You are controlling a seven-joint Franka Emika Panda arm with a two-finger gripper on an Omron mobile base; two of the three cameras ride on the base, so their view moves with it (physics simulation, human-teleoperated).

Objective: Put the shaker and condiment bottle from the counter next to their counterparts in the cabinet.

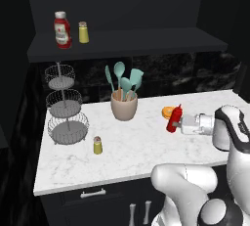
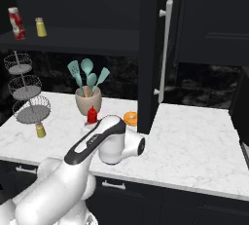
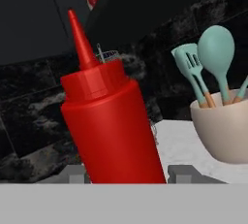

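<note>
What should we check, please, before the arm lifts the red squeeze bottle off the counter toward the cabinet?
1. Condiment bottle sits between the gripper fingers: ok.
2. Grip fully closed on the bottle: cannot tell.
3. Bottle upright: not ok, it leans in the left base view.
4. Free shelf space in the cabinet beside the ketchup bottle and its shaker: ok.
5. Utensil crock clear of the lift path: ok, it stands apart.
6. Counter shaker still to move: ok, untouched.
</note>
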